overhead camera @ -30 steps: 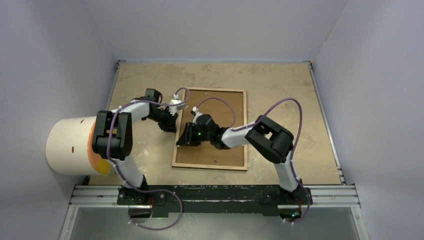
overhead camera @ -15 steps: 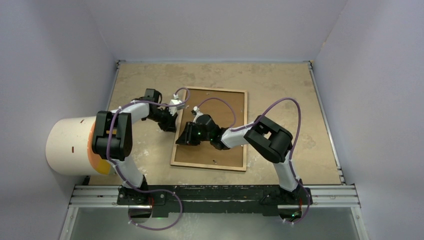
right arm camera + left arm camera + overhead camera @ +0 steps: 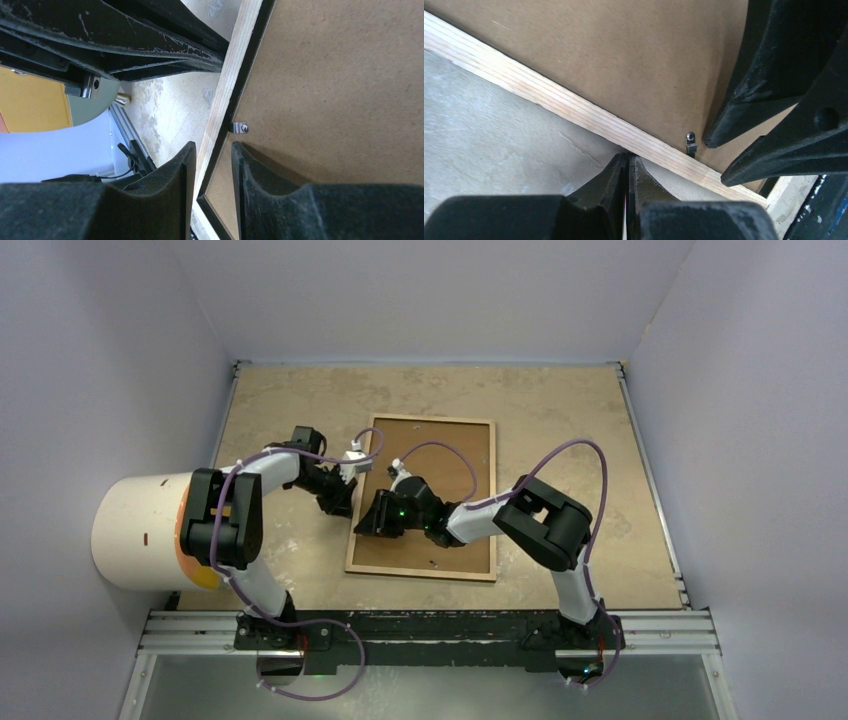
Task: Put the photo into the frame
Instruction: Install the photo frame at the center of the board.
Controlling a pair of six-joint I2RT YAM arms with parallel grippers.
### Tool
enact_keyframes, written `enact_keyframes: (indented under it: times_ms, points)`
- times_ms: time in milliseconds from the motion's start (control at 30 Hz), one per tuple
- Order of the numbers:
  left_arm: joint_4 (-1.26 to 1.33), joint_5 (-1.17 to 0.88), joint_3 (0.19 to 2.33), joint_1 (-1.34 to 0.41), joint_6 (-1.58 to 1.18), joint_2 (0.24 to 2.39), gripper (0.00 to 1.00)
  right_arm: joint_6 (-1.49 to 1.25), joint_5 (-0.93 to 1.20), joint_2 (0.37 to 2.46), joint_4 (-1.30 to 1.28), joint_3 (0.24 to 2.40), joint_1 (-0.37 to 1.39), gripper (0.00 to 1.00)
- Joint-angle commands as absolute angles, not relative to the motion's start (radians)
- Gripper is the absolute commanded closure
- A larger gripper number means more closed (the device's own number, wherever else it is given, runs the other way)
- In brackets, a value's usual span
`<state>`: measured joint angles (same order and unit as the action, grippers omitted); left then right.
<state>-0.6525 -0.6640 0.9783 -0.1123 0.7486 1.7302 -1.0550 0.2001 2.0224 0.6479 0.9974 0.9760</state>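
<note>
The right tool point(image 3: 209, 175) straddles the frame point(image 3: 483, 495) rail unclenched, while the left tool point(image 3: 627, 176) sits clenched alongside.

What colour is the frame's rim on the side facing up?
Light, striped wood on the frame rim; clearest in the left wrist view.

Thin rectangular picture frame with light wood-brown back rails point(image 3: 423, 499): flat, back side up, on worktop point(image 3: 560, 410), centre of overhead view, long sides running top to bottom, slightly skewed. Brown board fills opening inside rails. Pale striped wood rail with thin black inner edge seen close in both wrist views point(image 3: 574, 112) point(image 3: 227, 90). Small metal retaining tab point(image 3: 240, 128) at left rail's inner edge, lying over board. Photo not visible in any view.
</note>
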Motion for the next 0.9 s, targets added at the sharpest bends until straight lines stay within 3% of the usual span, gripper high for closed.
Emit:
enact_keyframes:
  times_ms: [0, 867]
  points:
    - [-0.664, -0.724, 0.957, -0.118, 0.776, 1.682, 1.0, -1.056, 0.176, 2.037, 0.607, 1.025, 0.986, 0.65]
    - [-0.651, -0.751, 0.957, -0.121, 0.774, 1.692, 1.0, -1.009, -0.019, 2.033, 0.607, 1.031, 0.997, 0.67]
